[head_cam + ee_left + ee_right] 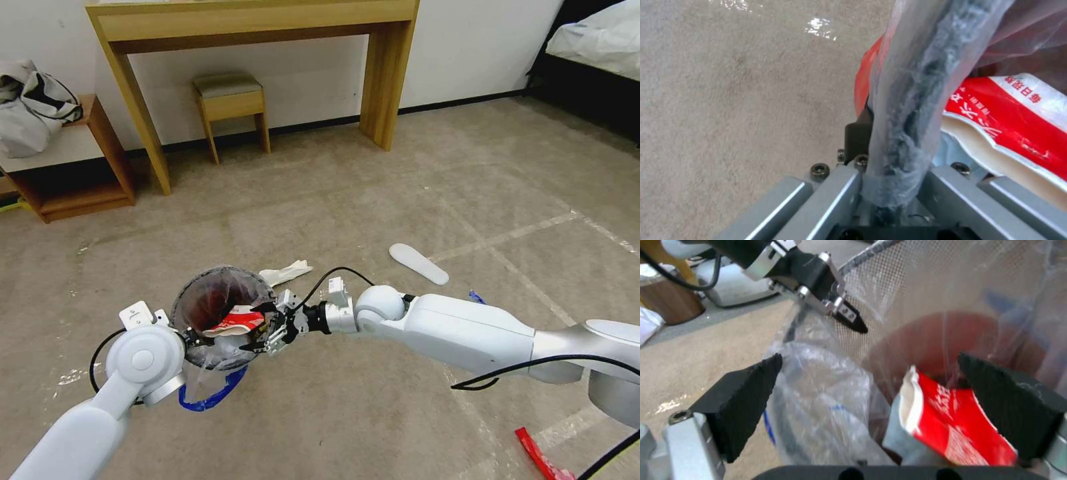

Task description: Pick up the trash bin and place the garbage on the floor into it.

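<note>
While the left gripper is clamping the trash bin rim aloft, the right gripper is hanging wide over a packet: light, crinkly, best pinched by an edge.

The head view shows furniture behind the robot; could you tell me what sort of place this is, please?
Most likely a bedroom or hotel-style room: a bed with white bedding stands at the far right, a wooden desk with a small stool under it lines the wall, and the floor is beige carpet.
</note>
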Robot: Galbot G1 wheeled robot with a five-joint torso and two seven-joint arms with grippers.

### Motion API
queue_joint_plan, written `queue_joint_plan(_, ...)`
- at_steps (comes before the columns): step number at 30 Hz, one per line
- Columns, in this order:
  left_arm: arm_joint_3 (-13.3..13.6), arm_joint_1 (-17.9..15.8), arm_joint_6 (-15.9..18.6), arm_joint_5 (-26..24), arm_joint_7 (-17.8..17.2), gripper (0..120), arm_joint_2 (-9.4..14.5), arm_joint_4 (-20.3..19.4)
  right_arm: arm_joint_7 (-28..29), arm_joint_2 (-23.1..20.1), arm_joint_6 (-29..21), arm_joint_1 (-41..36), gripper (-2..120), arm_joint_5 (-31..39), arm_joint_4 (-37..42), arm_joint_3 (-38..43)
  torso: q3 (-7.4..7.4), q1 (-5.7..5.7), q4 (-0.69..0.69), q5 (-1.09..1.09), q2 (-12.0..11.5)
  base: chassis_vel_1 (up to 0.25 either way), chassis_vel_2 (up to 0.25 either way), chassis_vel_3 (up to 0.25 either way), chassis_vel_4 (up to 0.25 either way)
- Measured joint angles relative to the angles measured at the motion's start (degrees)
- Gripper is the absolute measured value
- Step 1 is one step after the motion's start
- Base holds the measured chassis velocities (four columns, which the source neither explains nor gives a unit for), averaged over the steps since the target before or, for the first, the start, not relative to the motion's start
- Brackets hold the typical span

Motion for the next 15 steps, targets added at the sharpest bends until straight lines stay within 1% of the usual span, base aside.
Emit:
queue_joint_plan(3,-0.1,0.2,0.0,0.1,0.0,0,0.0,0.0,0.2,0.7,0.8,0.1,100,-0.1,-0.2,0.3,0.00,0.00,0.01,0.00,0.0,0.000,0.000,0.000,0.000)
queue_joint_plan(8,-0.2,0.2,0.0,0.1,0.0,0,0.0,0.2,-0.3,-1.2,2.7,0.9,100,-0.5,1.7,3.5,0.00,0.00,0.00,0.00,0.0,0.000,0.000,0.000,0.000)
queue_joint_plan(9,-0.2,0.2,0.0,0.1,0.0,0,0.0,0.3,-0.3,-2.5,3.5,0.7,100,-0.8,3.0,6.6,0.00,0.00,0.00,0.00,0.0,0.000,0.000,0.000,0.000)
queue_joint_plan(10,0.0,0.2,0.0,0.1,0.0,0,0.0,0.4,0.7,-4.4,4.0,-0.4,100,-1.4,5.3,12.2,0.00,0.00,-0.01,0.00,0.0,0.000,0.000,0.000,0.000)
queue_joint_plan(11,0.0,0.2,0.0,0.1,0.0,0,0.0,0.4,0.7,-4.4,4.0,-0.4,100,-1.4,5.3,12.2,0.00,0.00,-0.01,0.00,0.0,0.000,0.000,0.000,0.000)
queue_joint_plan(13,0.3,0.0,0.0,0.1,0.1,0,0.3,0.6,2.8,-7.4,3.9,-3.0,100,-1.9,9.4,20.4,0.00,0.00,0.00,0.01,0.0,0.000,0.000,0.000,0.000)
queue_joint_plan(14,0.3,0.0,0.0,0.1,0.1,0,0.3,0.6,2.8,-7.4,3.9,-3.0,100,-1.9,9.4,20.4,0.00,0.00,0.00,0.01,0.0,0.000,0.000,0.000,0.000)
queue_joint_plan(15,0.5,-0.2,0.0,0.1,0.2,0,0.5,0.8,3.9,-9.2,3.7,-4.5,100,-1.9,11.5,24.2,0.00,0.00,0.00,0.00,0.0,0.000,0.000,0.000,0.000)
